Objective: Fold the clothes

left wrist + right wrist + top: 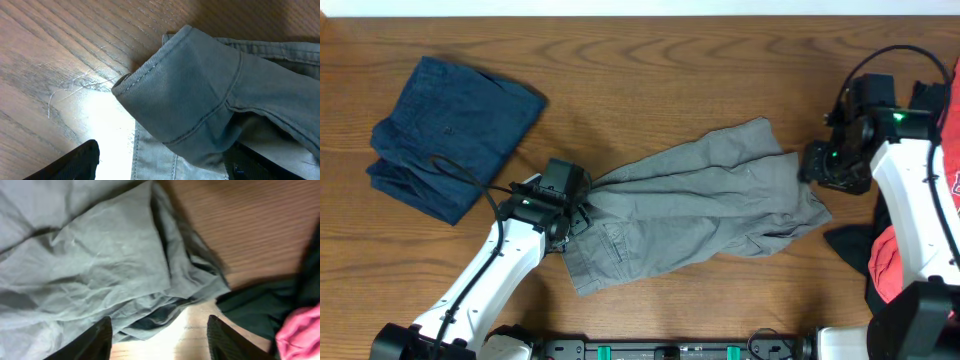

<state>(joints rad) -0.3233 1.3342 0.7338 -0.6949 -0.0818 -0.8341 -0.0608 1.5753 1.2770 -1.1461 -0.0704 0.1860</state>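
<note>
The grey-khaki shorts (700, 200) lie crumpled across the middle of the bench (650, 60), with a stitched pocket showing near the lower left. The left fingers (575, 205) stand apart at the shorts' left end, where a seamed fold of cloth (200, 85) rises between them. The right fingers (159, 335) are spread just above the rumpled right edge. A folded navy garment (450, 135) sits well apart (upper left). A red shirt (895, 265) and a dark cloth (255, 305) lie right.
</note>
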